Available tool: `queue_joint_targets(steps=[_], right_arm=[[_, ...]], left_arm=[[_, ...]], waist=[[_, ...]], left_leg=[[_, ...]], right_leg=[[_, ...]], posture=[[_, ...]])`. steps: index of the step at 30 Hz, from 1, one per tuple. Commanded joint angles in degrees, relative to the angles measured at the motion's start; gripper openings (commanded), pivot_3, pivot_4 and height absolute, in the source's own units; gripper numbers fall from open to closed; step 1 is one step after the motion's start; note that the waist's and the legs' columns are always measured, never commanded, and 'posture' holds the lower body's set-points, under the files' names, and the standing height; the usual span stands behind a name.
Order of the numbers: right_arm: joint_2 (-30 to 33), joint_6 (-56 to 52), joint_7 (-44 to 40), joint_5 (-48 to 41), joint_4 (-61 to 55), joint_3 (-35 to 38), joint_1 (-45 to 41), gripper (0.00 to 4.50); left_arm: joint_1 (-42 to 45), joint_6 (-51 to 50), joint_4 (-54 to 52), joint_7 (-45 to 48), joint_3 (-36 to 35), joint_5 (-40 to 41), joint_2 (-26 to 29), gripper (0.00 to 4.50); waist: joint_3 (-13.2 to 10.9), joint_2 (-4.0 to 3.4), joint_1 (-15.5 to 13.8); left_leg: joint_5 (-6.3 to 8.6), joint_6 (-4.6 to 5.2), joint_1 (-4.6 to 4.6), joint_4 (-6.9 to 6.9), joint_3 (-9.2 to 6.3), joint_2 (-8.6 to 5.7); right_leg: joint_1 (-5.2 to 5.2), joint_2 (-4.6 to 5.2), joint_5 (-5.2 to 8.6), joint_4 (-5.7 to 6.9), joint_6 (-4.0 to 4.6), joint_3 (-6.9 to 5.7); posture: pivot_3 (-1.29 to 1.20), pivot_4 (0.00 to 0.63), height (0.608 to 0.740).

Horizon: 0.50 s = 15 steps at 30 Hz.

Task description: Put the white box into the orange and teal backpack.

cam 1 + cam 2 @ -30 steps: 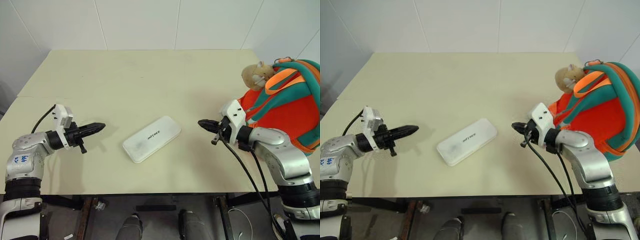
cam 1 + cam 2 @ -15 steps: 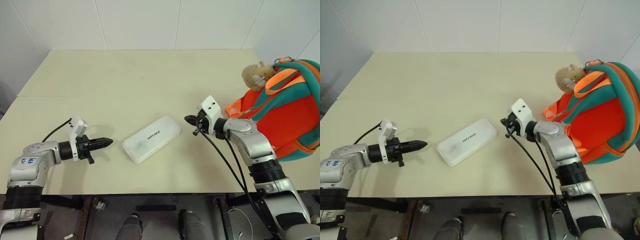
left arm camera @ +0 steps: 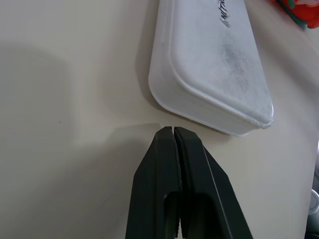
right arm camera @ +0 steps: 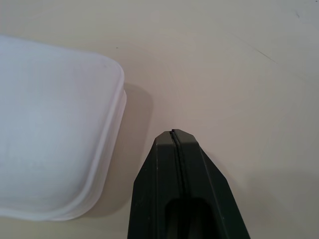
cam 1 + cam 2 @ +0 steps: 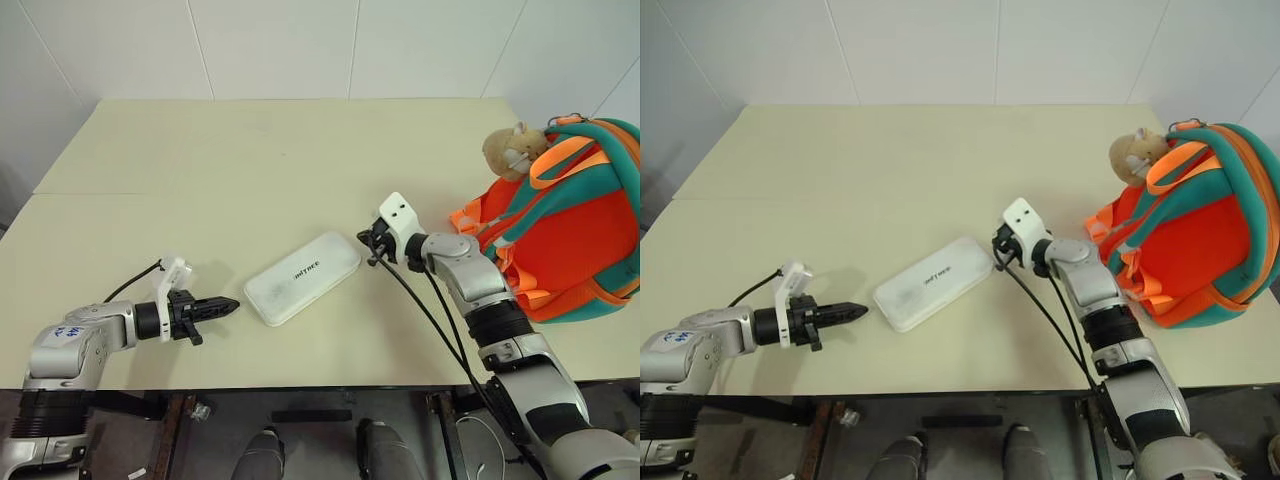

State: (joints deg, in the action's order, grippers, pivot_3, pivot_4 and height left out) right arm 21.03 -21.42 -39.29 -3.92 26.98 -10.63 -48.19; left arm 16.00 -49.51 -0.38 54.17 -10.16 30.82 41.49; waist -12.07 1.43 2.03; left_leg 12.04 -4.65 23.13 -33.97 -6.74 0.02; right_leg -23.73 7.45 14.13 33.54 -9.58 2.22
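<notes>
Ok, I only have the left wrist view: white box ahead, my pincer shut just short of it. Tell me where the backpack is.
Observer: The orange and teal backpack stands at the table's right edge, well away from the white box.
Operator: Report the other pincer.
Observer: The right pincer is shut, at the box's end nearest the backpack, opposite your left pincer.
Operator: Say whether it touches the box.
Observer: The right wrist view shows a thin strip of bare table between its tip and the box's rounded corner.
Operator: Anything on the backpack.
Observer: A tan plush toy sits at its top.
</notes>
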Motion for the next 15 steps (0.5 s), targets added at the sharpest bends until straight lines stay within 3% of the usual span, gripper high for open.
queue_joint_targets(steps=[1, 15], right_arm=[[-0.73, 1.26, -0.61, -0.10, -0.34, 1.01, -1.48, 0.00], [0.22, -3.75, -6.75, -0.74, -7.77, -0.45, 1.96, 0.00]], left_arm=[[-0.42, 0.93, -2.23, -0.02, -0.22, 1.49, -0.79, 0.05], [1.25, 5.18, -0.68, -1.47, 0.67, 0.46, -4.87, 0.05]], waist=[[0.00, 0.00, 0.02], [0.00, 0.00, -0.14]], left_leg=[[0.00, 0.00, 0.00, 0.01, 0.00, 0.00], [-0.01, -0.01, -0.02, 0.02, 0.00, 0.00]], right_leg=[[0.00, 0.00, 0.00, 0.00, 0.00, 0.00], [0.00, 0.00, 0.00, 0.01, 0.00, 0.00]], posture=[[0.00, 0.150, 0.740], [0.00, 0.150, 0.740]])
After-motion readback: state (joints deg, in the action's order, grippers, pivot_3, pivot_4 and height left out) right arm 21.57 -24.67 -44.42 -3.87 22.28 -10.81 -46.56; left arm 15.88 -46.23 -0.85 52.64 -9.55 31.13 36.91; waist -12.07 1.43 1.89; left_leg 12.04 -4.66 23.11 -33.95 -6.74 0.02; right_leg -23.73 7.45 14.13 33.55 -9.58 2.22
